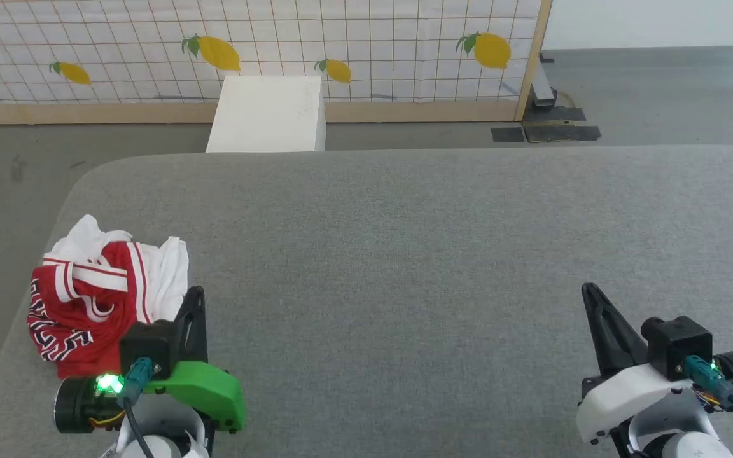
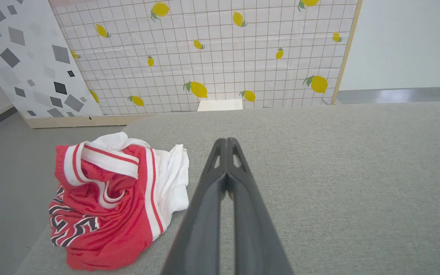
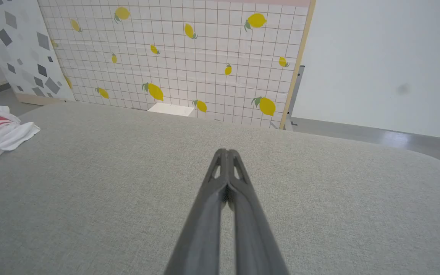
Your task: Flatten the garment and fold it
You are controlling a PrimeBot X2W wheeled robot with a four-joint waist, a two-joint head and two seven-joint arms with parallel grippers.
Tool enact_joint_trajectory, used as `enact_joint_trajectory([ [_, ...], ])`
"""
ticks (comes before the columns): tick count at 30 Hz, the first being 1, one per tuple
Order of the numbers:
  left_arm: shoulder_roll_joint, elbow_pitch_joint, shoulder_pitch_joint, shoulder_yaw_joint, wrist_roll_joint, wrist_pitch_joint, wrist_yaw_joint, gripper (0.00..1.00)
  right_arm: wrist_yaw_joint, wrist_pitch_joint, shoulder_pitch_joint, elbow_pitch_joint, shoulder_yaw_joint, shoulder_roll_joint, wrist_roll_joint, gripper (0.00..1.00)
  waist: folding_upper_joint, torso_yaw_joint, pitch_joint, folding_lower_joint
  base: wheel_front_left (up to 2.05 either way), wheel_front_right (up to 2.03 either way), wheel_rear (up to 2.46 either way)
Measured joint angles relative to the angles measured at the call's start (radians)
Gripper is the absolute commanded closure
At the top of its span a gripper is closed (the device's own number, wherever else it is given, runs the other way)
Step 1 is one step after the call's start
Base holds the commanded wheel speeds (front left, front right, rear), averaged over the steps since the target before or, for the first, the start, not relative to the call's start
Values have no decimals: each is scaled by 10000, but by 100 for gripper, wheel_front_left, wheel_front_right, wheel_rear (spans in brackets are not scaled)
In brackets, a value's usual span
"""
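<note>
The red sleeveless jersey (image 1: 96, 299) lies crumpled in a heap by the left edge of the gray-covered table (image 1: 404, 242), toward its near left corner. Its white inside and striped trim are turned up, and black lettering shows on the outer fold. The left gripper (image 1: 196, 298) is just beside the heap on its right, jaws clenched together on nothing. The right gripper (image 1: 590, 294) is well apart toward the near right side, likewise clenched and empty. Nothing is flattened, so the task looks to be at its very start: reaching for the garment. The next move likely calls for the left jaws to part and take a trimmed edge. The cloth could then be drawn toward the table's middle, where both grippers can spread it.
</note>
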Motion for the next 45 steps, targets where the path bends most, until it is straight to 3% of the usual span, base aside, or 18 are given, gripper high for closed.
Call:
enact_joint_trajectory([
  [17,0,0,0,-2,0,0,0,100,0,0,0,0,-2,0,0,100,0,0,0,0,0,0,0],
  [18,2,2,-3,-6,-4,0,-2,0,0,0,1,2,0,0,4,0,0,0,0,0,0,0,0],
  [32,2,217,-28,-182,-119,-113,6,0,0,-35,4,52,-42,-4,21,0,0,74,-23,0,0,0,0],
  [45,13,545,-96,-347,-324,-368,184,0,0,-240,4,140,-94,-4,113,0,0,600,-62,0,0,0,0],
])
